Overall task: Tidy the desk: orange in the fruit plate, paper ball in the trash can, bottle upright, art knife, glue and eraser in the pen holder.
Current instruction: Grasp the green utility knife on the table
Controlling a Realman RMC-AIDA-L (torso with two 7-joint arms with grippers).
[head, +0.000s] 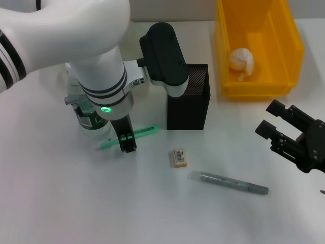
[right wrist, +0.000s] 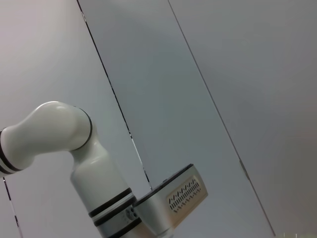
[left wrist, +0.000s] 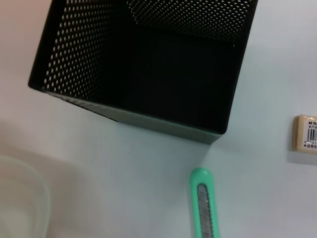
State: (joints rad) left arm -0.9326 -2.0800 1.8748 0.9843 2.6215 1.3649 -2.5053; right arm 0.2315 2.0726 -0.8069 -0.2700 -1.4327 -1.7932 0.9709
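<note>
Showing crumpled paper ball [head: 241,62] in yellow plastic bin [head: 284,46]; left gripper [head: 128,143] over green art knife [head: 144,131], grasp indeterminate; right gripper [head: 278,124] spread.

- The head view looks down from above the desk, taking in the pen holder [head: 188,96], green art knife [head: 144,131], eraser [head: 179,157] and yellow bin [head: 259,48].
- The left wrist view hangs close over the pen holder [left wrist: 143,64], facing down; it shares the art knife [left wrist: 205,206] and eraser [left wrist: 306,133] with the head view.
- The right wrist view faces outward at wall panels (no desk).
</note>
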